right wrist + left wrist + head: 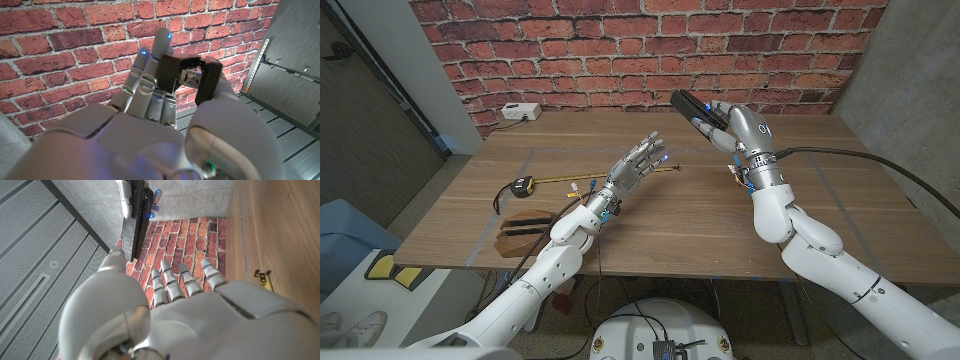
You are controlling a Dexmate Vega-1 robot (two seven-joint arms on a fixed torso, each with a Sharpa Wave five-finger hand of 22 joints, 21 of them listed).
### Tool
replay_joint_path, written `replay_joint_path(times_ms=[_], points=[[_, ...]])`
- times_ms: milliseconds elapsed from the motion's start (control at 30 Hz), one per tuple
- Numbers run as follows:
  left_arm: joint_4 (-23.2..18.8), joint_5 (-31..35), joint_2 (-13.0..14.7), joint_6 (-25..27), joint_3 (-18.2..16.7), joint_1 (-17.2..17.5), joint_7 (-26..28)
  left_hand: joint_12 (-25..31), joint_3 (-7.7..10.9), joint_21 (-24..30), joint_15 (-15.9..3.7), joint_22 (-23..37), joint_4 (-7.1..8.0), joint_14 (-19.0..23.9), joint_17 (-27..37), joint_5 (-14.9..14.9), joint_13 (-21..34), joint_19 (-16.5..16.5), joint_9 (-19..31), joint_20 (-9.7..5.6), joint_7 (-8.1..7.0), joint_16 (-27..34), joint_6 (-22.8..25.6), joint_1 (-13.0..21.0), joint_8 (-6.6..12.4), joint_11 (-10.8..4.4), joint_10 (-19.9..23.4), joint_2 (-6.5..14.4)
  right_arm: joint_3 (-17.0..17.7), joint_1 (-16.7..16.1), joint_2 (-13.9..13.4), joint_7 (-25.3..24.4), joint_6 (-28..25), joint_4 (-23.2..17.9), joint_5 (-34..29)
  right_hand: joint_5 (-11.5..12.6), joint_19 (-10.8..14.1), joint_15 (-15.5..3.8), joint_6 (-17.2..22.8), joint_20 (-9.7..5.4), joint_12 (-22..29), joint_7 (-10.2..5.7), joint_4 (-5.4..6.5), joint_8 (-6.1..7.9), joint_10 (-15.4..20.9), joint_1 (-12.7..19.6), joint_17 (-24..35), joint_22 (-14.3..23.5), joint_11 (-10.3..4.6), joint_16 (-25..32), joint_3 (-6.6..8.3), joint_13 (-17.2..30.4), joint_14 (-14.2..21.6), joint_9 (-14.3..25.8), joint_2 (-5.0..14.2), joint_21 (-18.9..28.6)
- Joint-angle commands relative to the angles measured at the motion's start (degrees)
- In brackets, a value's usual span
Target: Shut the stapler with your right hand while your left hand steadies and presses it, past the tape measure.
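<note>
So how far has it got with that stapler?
The pickup looks done: the right hand holds the stapler up in the air, above the table's far side. The left hand is raised with fingers spread, holding nothing and not touching the stapler. The steadying and pressing shut look still to come. The tape measure lies on the table.

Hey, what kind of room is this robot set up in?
Probably a robot lab or test workshop: a plain wooden table against a red brick-pattern wall, bare grey concrete wall, and a yellow-and-black tape measure lying out.
</note>
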Motion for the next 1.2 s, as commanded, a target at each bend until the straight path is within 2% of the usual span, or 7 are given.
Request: replay_joint_path(times_ms=[33,333,433,600,733,833,1200], points=[[-0.6,0.1,0.2,0.2,0.1,0.4,0.4,0.3,0.58,0.2,-1.81,0.2,0.10,0.4,0.0,-0.1,0.1,0.1,0.1,0.06,0.03,0.5,0.5,-0.4,0.40,-0.03,0.7,0.3,0.5,-0.3,0.2,-0.3,3.4,0.8,2.3,0.1,1.4,-5.27,3.5,-7.74,29.3,-2.26,13.12,0.41,11.0,-0.3,2.7,0.0,-10.09,7.5,19.92,26.8,4.3,4.5,0.28,1.2],[-0.3,0.2,0.1,0.0,0.1,0.4,0.4,0.4,0.70,0.3,-1.92,0.3,0.01,0.3,-0.2,0.0,0.1,0.2,0.1,-0.02,-0.05,0.5,0.5,-0.4,0.38,-0.22,0.6,0.4,1.2,-0.5,-0.1,0.9,6.9,1.0,4.9,0.0,2.4,-5.17,3.4,-8.11,28.4,-1.55,12.15,0.54,13.5,0.2,2.8,-0.1,-10.11,13.2,20.36,24.4,4.6,5.8,0.21,1.8],[-0.2,0.1,0.1,-0.1,0.1,0.5,0.3,0.4,0.74,0.3,-1.94,0.3,0.00,0.3,-0.2,0.0,0.1,0.2,0.0,0.02,-0.06,0.5,0.5,-0.4,0.37,-0.25,0.6,0.5,1.3,-0.6,-0.5,1.6,7.8,0.9,5.2,0.0,3.5,-5.07,3.4,-7.91,28.4,-0.88,11.66,0.65,14.9,0.6,2.8,0.0,-9.71,15.2,20.55,23.7,4.7,6.4,0.41,2.5],[-0.2,0.1,0.1,-0.3,0.0,0.7,0.3,0.4,0.80,0.3,-1.97,0.3,-0.06,0.3,-0.3,0.0,0.0,0.2,0.0,0.02,-0.13,0.5,0.5,-0.4,0.38,-0.22,0.7,0.5,1.6,-0.7,-0.2,1.4,9.2,0.9,5.4,-0.1,4.3,-4.89,3.6,-7.88,28.4,0.38,11.36,0.97,15.2,1.0,2.7,-0.1,-9.54,17.7,20.89,23.7,4.8,7.5,0.66,3.0],[-0.4,0.2,0.2,-0.3,0.0,0.9,0.4,0.4,0.82,0.4,-1.99,0.3,-0.10,0.3,-0.3,0.0,0.0,0.2,0.0,0.00,-0.18,0.5,0.5,-0.4,0.38,-0.28,0.7,0.5,1.6,-0.7,-0.1,1.1,10.1,1.4,4.7,-0.2,4.4,-4.86,3.5,-7.91,28.4,0.22,11.47,1.05,15.3,1.1,2.6,-0.2,-9.49,18.8,21.09,23.7,4.4,8.2,0.67,3.1],[-0.7,0.2,0.3,-0.2,0.0,1.0,0.5,0.4,0.84,0.4,-2.03,0.3,-0.11,0.4,-0.4,0.0,0.0,0.2,-0.1,0.04,-0.19,0.6,0.5,-0.5,0.39,-0.30,0.7,0.6,1.7,-0.6,-0.3,1.3,10.6,1.7,4.5,-0.3,4.3,-4.83,3.5,-7.98,29.4,-0.08,11.78,1.14,15.0,1.0,2.6,-0.2,-9.59,20.5,21.32,25.7,3.8,9.1,0.67,3.3],[-0.4,0.4,-0.1,0.0,0.6,0.1,-0.1,0.5,0.13,0.3,-2.15,0.2,0.19,0.5,-0.6,-0.2,0.0,0.1,-0.2,-0.21,-0.09,0.7,0.0,-1.8,0.13,-0.23,0.7,-0.2,1.2,-0.4,0.3,1.9,12.5,3.1,4.7,-0.4,3.4,-4.81,3.2,-8.13,28.8,-0.88,12.65,0.43,14.7,0.6,2.6,-0.3,-9.94,23.3,21.54,25.2,2.2,9.5,0.52,3.0]])
